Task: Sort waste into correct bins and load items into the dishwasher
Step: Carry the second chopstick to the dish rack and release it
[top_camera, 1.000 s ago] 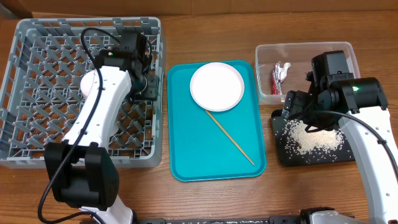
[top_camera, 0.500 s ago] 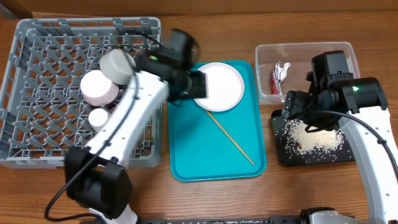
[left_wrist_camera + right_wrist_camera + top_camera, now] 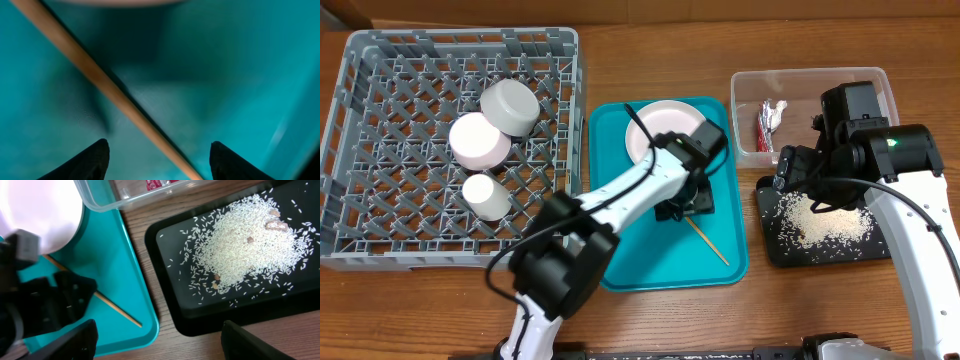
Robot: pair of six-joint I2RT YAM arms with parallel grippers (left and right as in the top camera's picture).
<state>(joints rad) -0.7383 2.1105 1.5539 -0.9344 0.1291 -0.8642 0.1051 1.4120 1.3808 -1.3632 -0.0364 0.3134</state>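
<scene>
Left gripper [image 3: 160, 167] hangs spread wide over the teal tray [image 3: 620, 250], its 2 fingertips straddling the wooden chopstick [image 3: 115, 95] with bare tray floor on either side, just below the white plate [image 3: 655, 125]. Its arm stretches diagonally across the tray's left half. Right gripper [image 3: 162, 342], likewise parted and empty, hovers by the black tray [image 3: 170, 305] of rice [image 3: 245, 245]

the grey dish rack [image 3: 380, 200] holds the pale grey bowl [image 3: 510, 105], the whitish-pink bowl [image 3: 478, 140] and the small white cup [image 3: 485, 196], close together. the white plate [image 3: 655, 125] lies on the teal tray [image 3: 660, 260], a thin wooden chopstick [image 3: 107, 89] slanting beside it, between my left pincer's [image 3: 158, 150] parted tips. the crumpled foil wrapper [image 3: 767, 122] sits in the clear tub [image 3: 820, 85]; rice [image 3: 820, 220] heaps on the black tray [image 3: 770, 250].
</scene>
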